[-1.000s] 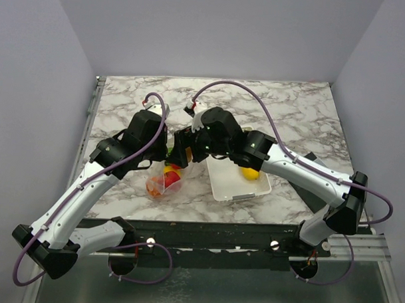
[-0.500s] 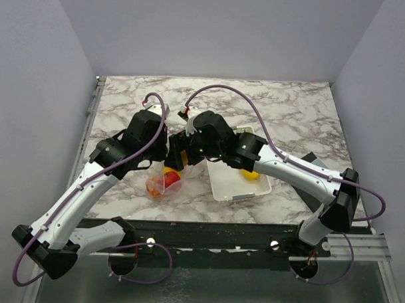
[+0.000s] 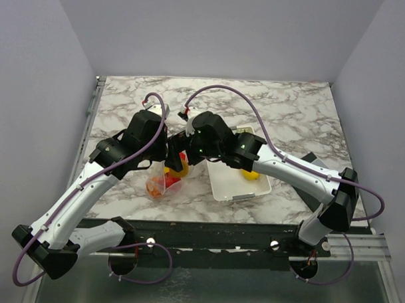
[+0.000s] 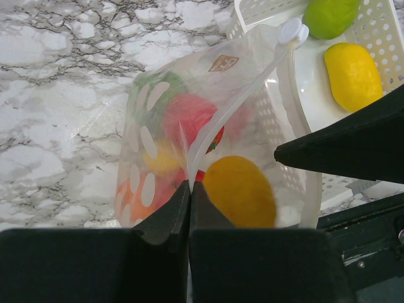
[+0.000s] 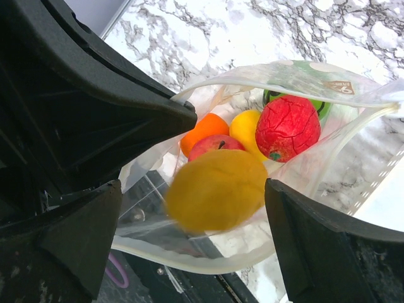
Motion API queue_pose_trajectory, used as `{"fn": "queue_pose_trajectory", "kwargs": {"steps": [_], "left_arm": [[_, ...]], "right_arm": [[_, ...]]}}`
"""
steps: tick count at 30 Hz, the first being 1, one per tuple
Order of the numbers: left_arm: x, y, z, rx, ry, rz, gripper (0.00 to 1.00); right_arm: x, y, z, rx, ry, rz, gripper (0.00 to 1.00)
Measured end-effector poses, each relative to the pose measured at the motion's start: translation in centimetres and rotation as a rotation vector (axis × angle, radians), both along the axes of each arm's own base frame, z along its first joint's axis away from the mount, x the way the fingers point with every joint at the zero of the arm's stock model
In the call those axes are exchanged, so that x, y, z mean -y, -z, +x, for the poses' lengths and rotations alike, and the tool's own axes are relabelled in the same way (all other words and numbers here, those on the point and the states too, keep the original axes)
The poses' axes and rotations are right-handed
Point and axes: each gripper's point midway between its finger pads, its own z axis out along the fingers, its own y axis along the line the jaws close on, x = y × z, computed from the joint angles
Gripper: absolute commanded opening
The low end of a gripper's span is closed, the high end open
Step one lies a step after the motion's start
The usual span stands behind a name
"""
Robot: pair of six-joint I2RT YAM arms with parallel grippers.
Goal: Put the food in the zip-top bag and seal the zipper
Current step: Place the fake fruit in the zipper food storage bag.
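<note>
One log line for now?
left claw shut on see-through plastic zip-top bag | right claw open above it | blurred yellow toy fruit at bag mouth

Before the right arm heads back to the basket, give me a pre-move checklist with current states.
1. Left claw shut on the see-through plastic zip-top bag edge: ok.
2. Bag mouth open: ok.
3. Right claw open, fingers apart from the blurred dark-yellow round fruit: ok.
4. That fruit settled inside the bag: cannot tell, blurred.
5. White slotted plastic basket emptied: not ok; a light green fruit and a yellow fruit lie in it.
6. Zipper strip closed: not ok, open.
</note>
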Motion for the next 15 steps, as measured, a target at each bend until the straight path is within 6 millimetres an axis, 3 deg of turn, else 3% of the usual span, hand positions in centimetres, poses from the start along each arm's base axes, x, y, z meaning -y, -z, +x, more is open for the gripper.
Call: {"fn": "queue_pose_trajectory", "kwargs": {"steps": [10,15], "left_arm": [[0.0,0.0,0.0,0.000,0.000,0.000,0.00],[0.0,0.0,0.0,0.000,0.000,0.000,0.00]], "right_arm": [[0.3,0.0,0.1,0.005,0.011,-0.007,1.00],[1.1,-1.8,0.3,0.036,0.043,0.020,1.00]]}}
